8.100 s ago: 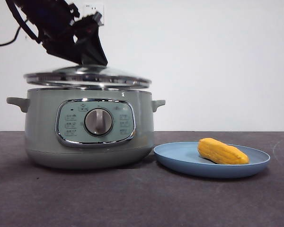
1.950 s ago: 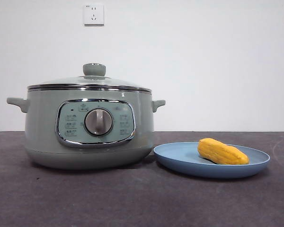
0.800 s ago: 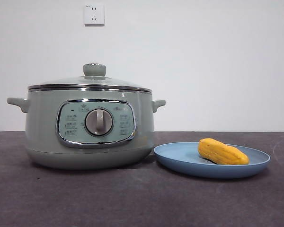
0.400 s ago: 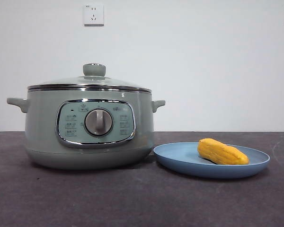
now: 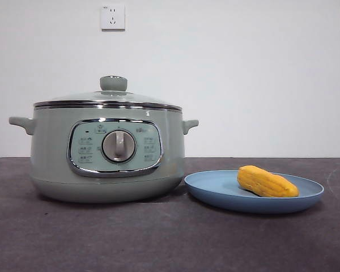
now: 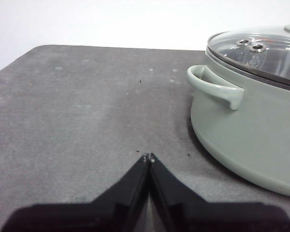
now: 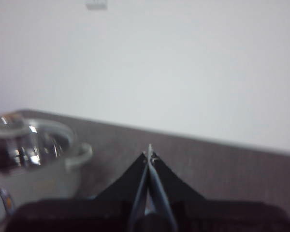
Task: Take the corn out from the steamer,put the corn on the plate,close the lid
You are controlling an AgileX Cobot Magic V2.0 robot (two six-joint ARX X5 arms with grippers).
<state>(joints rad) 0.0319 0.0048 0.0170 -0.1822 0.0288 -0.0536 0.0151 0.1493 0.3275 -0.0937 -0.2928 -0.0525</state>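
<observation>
Both pincers, left pincer (image 6: 148, 157) and right pincer (image 7: 149, 153), are clenched empty and best kept clear: corn (image 5: 267, 181) lies on plate (image 5: 215, 190), lid (image 5: 107, 99) is seated on steamer (image 5: 51, 153).

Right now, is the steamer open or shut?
Shut: the lid sits level on the steamer, its chrome rim flush all round, no gripper touching it.

We've got a plain white wall (image 5: 243, 73) with a white socket (image 5: 113, 16) up top, behind a dark grey tabletop (image 5: 158, 238).
</observation>
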